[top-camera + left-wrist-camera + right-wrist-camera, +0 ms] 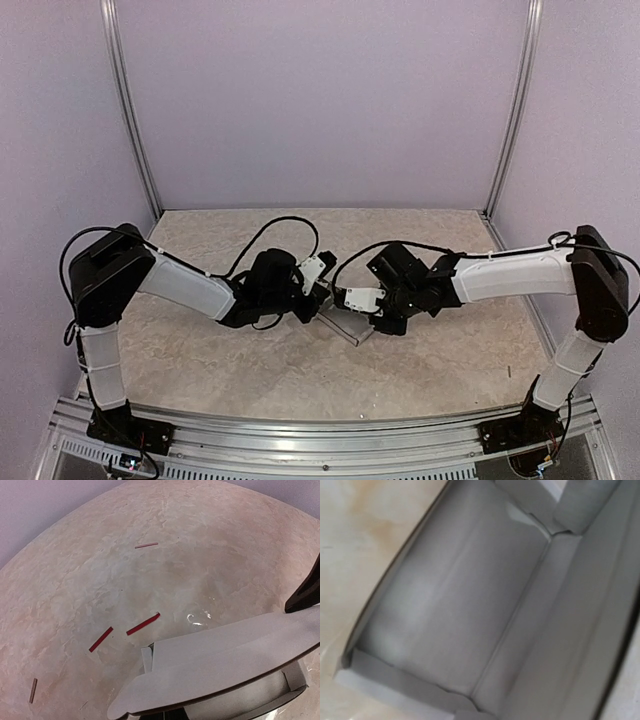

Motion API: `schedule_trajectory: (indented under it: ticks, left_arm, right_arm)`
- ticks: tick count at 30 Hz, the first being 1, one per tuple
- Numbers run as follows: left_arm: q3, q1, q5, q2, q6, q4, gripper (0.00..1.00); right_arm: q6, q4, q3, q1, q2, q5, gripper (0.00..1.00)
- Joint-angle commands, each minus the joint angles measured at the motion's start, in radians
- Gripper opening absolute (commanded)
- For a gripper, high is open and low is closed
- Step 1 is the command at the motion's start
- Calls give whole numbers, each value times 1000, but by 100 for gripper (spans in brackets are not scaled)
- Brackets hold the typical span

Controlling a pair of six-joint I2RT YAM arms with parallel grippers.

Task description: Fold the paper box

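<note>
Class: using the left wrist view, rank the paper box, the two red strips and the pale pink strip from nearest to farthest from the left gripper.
1. paper box, bottom right, right by the left gripper.
2. right red strip and left red strip, mid-left; too close to call.
3. pale pink strip, top centre, farthest.

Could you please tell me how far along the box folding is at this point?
Roughly midway. Done: the paper box has its side and end walls standing, forming a tray. In hand: the left hand and right hand both meet at it. Left: the long lid flap is open and wants closing.
</note>
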Motion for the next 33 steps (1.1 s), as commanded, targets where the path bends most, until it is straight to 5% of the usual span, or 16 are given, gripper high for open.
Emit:
schedule_trajectory:
  ticks: [1,17,33]
  left_arm:
    - [-104,-57,64,-3,47,-50,0]
    - [-287,-75,-67,2,62,255,0]
    - [-319,-84,-115,10,89,294,0]
  right_arm:
    - [-66,94,-41,60,-20,-13,25]
    - [-188,205,-162,98,-86,34,32]
    - [-265,256,-206,104,-91,82,35]
